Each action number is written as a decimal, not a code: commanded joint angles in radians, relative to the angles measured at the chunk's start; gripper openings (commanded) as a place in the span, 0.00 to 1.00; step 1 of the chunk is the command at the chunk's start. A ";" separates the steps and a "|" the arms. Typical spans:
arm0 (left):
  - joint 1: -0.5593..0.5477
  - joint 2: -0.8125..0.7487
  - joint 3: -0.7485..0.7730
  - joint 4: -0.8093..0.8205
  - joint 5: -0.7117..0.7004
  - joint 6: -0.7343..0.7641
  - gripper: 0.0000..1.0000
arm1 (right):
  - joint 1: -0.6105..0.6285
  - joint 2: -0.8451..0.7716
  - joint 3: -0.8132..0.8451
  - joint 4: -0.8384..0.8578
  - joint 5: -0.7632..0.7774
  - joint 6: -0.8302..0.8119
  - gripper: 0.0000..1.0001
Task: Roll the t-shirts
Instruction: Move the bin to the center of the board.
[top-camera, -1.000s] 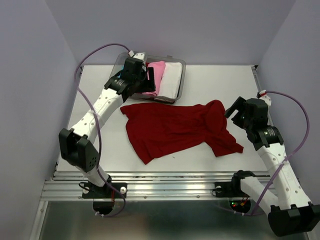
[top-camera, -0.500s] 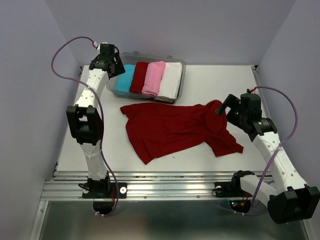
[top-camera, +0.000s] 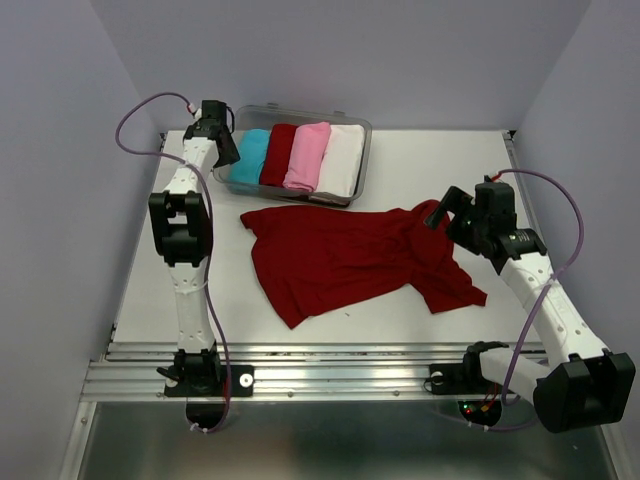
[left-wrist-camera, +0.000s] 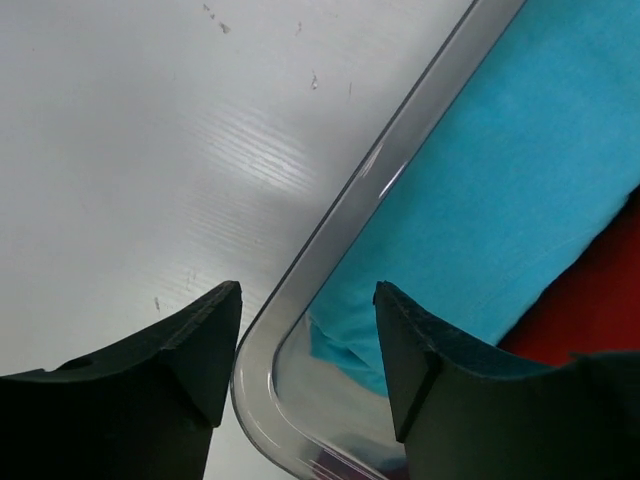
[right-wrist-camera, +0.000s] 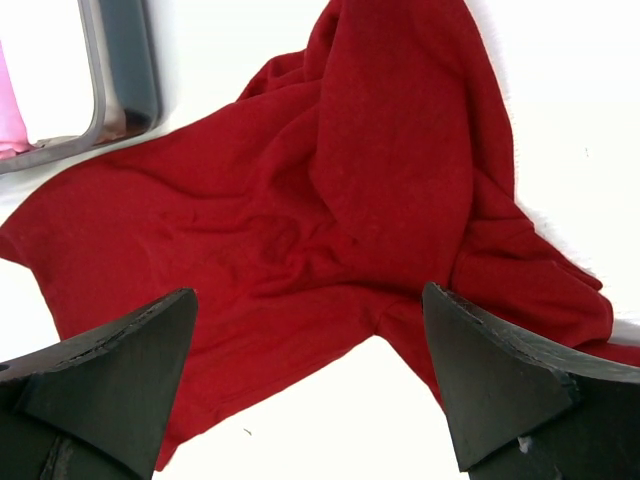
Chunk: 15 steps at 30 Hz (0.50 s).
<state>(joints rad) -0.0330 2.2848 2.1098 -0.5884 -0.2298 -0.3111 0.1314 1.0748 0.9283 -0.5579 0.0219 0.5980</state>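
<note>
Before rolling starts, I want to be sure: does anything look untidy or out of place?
The large dark red t-shirt lies crumpled on the table, its right side bunched and folded over. The four rolled t-shirts sit neatly side by side in the clear bin.

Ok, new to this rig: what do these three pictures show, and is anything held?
The left arm and right arm are robots bolted at the table's near edge. One picture looks down from above; the others come from each wrist's camera. A clear bin holds four rolled shirts: cyan, red, pink, white. A big red shirt lies rumpled on the table. Both jaws stand open, left over the bin's corner, right above the big shirt. Nothing is held.
</note>
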 joint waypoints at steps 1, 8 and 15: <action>0.025 -0.004 0.038 0.001 -0.002 0.007 0.62 | -0.006 -0.013 0.041 0.052 -0.013 -0.015 0.99; 0.025 -0.080 -0.123 0.056 0.033 -0.005 0.06 | -0.006 -0.016 0.038 0.052 -0.017 -0.018 0.99; 0.025 -0.249 -0.427 0.111 0.018 -0.054 0.00 | -0.006 -0.016 0.024 0.065 -0.065 -0.024 0.99</action>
<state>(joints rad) -0.0135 2.1368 1.8225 -0.4465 -0.1730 -0.3065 0.1314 1.0748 0.9283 -0.5514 -0.0071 0.5949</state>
